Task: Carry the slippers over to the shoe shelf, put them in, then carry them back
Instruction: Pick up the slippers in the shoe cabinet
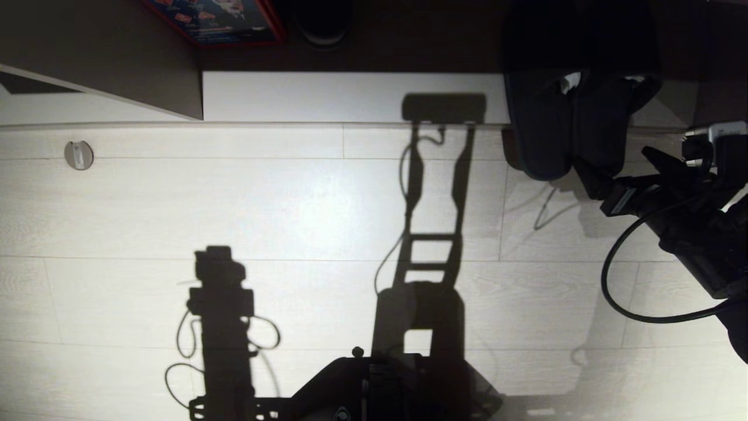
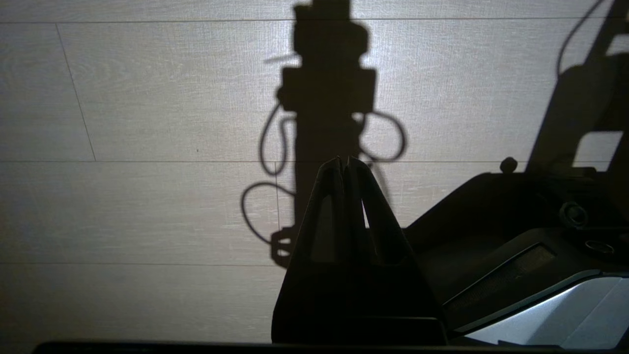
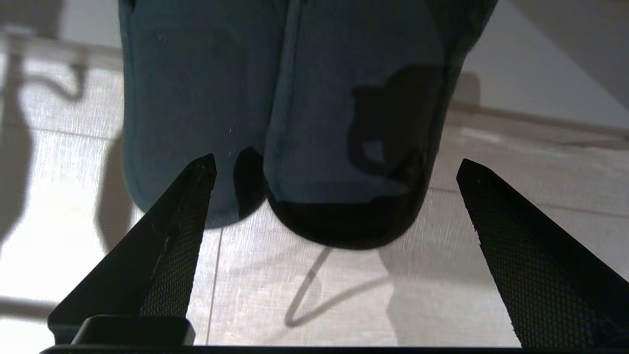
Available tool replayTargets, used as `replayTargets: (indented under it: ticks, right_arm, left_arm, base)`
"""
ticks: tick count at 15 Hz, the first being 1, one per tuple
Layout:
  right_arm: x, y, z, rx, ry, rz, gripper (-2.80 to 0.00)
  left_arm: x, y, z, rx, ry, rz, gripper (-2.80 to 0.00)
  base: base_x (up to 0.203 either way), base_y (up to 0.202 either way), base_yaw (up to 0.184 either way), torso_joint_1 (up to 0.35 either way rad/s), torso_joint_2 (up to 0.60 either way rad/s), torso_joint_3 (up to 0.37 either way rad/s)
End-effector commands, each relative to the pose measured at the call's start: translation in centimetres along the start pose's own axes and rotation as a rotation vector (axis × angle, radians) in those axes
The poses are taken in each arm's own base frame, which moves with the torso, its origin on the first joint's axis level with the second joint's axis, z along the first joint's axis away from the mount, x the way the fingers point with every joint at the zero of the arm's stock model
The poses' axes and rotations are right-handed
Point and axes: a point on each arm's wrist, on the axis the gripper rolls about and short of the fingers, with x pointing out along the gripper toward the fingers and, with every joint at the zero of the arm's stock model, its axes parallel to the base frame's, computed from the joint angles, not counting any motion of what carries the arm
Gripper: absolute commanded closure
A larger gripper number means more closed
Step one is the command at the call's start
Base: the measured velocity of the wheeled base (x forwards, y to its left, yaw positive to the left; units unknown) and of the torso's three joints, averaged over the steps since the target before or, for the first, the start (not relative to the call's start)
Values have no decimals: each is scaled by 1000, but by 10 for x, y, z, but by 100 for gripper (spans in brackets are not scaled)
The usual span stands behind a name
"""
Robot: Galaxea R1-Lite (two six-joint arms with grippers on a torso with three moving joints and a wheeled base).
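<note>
Right wrist view shows your right gripper (image 3: 334,167) with fingers spread before the 2 slippers (image 3: 275,108), lying half on the shoe shelf (image 1: 350,96). Straddle both heels, then close.

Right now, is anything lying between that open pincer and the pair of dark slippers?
Nothing visible: only bare pale wood-grain floor separates the open right pincer from the flat dark slippers, lying side by side just ahead.
</note>
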Motion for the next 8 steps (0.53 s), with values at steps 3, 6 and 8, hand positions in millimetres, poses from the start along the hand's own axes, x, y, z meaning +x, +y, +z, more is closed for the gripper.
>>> replayTargets:
  ticks: [3, 6, 8]
  right_arm:
    - [11, -1, 3, -2, -38, -5, -280]
    - [17, 0, 1, -1, -42, -5, -280]
    - [21, -1, 3, 6, -54, -6, -280]
  left_arm:
    - [0, 0, 0, -1, 2, 0, 0]
    - [0, 0, 0, -1, 0, 0, 0]
    - [0, 0, 0, -1, 2, 0, 0]
  base:
    - [0, 0, 0, 0, 0, 0]
    - [0, 0, 0, 0, 0, 0]
    - [0, 0, 0, 0, 0, 0]
